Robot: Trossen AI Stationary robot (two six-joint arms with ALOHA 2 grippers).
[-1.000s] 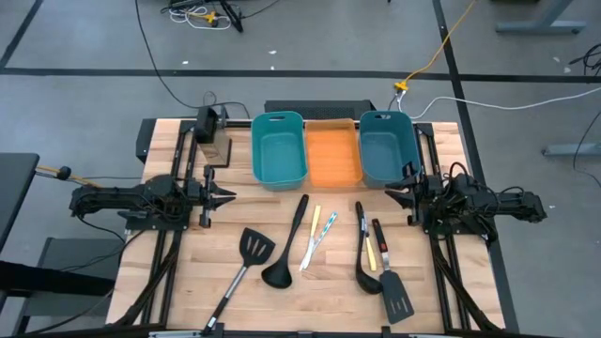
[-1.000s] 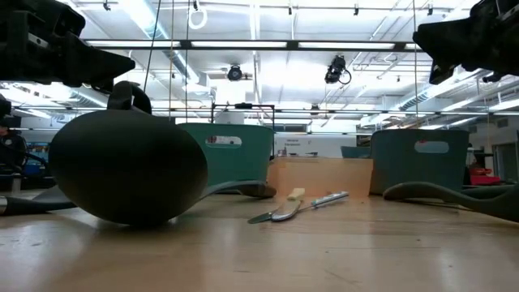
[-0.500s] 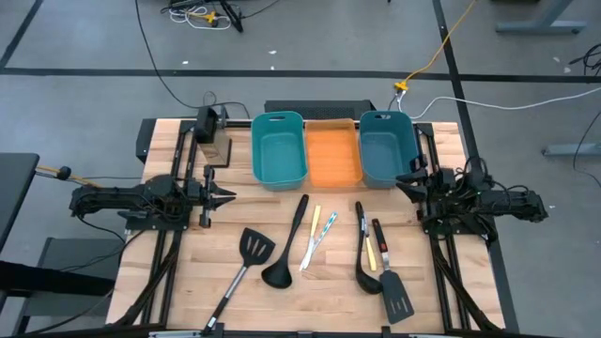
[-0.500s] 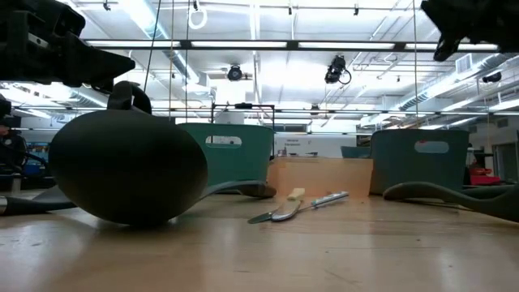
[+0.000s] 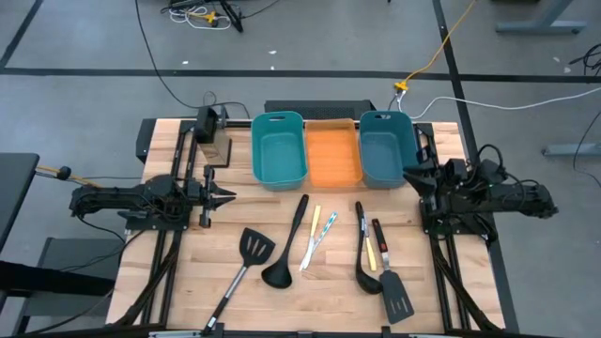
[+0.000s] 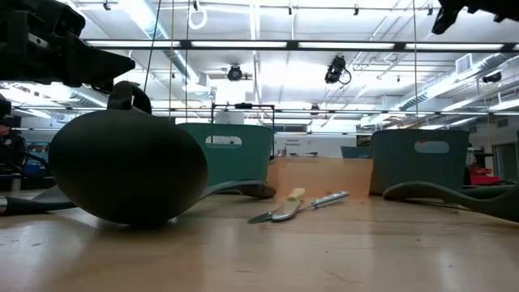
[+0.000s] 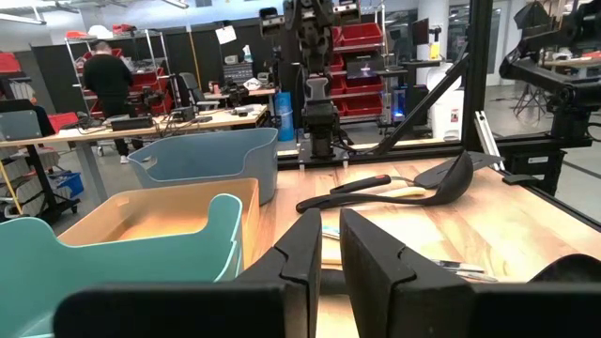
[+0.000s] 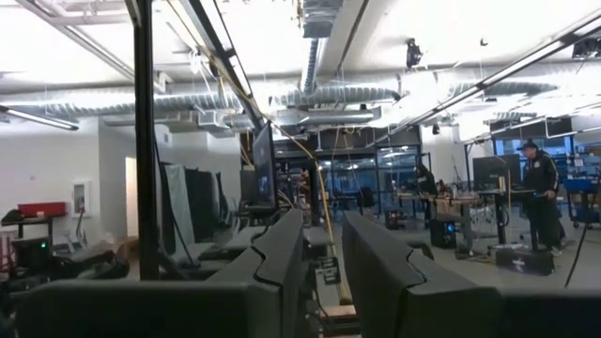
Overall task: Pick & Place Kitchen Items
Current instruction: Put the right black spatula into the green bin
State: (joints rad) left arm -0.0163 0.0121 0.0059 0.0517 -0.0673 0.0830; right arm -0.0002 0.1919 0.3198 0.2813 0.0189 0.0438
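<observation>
The kitchen items lie flat on the wooden table in the high view. On the left are a black slotted spatula (image 5: 252, 250) and a black ladle (image 5: 287, 249). Thin yellow and teal sticks (image 5: 315, 235) lie in the middle. On the right are a second ladle (image 5: 362, 252), a yellow stick (image 5: 370, 253) and a second spatula (image 5: 391, 284). My left gripper (image 5: 228, 196) hovers at the left edge, pointing level across the table, a narrow gap between its fingers (image 7: 310, 246). My right gripper (image 5: 410, 178) is raised at the right edge and tilted upward, slightly open and empty (image 8: 324, 235).
Three bins stand side by side at the far edge: teal (image 5: 279, 148), orange (image 5: 333, 155) and teal (image 5: 383, 148). A small black box (image 5: 208, 124) sits at the far left. Bare wood lies along the near edge. People stand in the room beyond.
My right gripper has risen at the table's right edge and tipped its fingers upward; in the low view it climbs almost out of the picture's top. Its finger gap looks unchanged. The items on the table lie as before.
</observation>
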